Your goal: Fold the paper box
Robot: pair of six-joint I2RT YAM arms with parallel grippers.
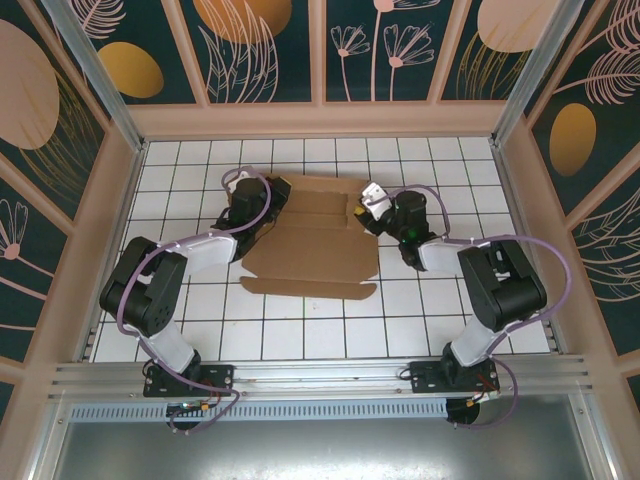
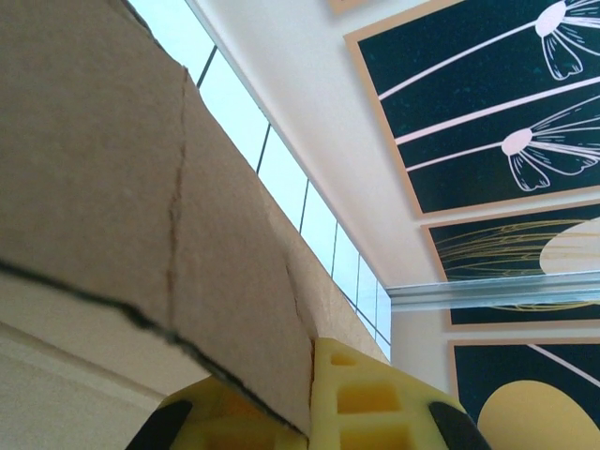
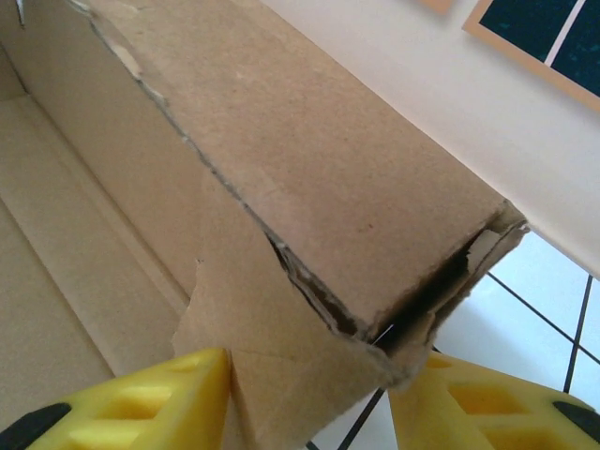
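The paper box (image 1: 315, 240) is a brown cardboard sheet lying mid-table, its back wall folded up and its front flap flat. At the box's back left corner my left gripper (image 1: 258, 196) is shut on the raised cardboard wall (image 2: 141, 187), with the yellow fingers (image 2: 375, 394) pinching its edge. My right gripper (image 1: 363, 212) is at the back right corner. In the right wrist view its jaws (image 3: 309, 398) stand apart astride the folded corner (image 3: 328, 169). One yellow finger (image 3: 169, 398) is beside the inner flap and the other is beside the torn outer edge.
White tiled floor (image 1: 300, 330) surrounds the box. Patterned walls enclose the table on three sides, with metal posts (image 1: 95, 70) at the back corners. A metal rail (image 1: 320, 375) with both arm bases runs along the near edge.
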